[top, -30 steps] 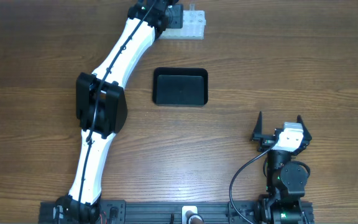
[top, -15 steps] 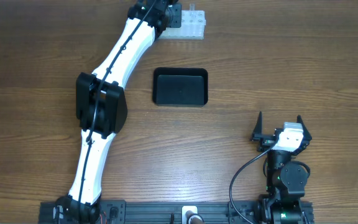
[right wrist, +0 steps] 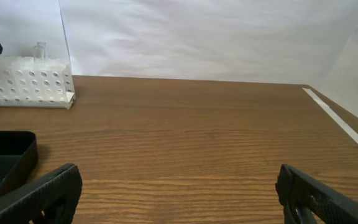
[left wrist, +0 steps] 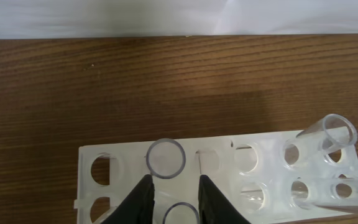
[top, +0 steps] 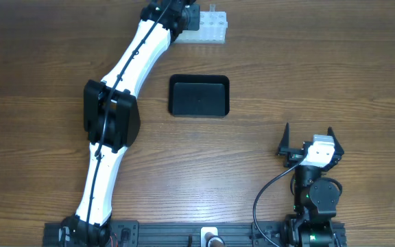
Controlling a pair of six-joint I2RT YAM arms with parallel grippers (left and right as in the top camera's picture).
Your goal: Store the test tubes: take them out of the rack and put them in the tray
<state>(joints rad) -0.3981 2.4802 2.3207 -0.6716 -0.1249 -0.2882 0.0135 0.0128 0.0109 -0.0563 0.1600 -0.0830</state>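
Nothing moved: left pincer (left wrist: 174, 182) straddles a test tube (left wrist: 182, 214) in the rack (left wrist: 128, 163), grip can't tell; right pincer (right wrist: 178, 182) spread wide above the bench (right wrist: 197, 149).

White left arm (top: 137, 58), black joints (top: 110, 116); right gripper (top: 308, 134) white-bodied with black fingers.

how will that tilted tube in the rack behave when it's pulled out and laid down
The tilted tube looks clear, hollow and thin-walled, so probably light and breakable under a hard squeeze. Its smooth wall may slip. Being round, it would likely roll, though the rim of the tray should stop it.
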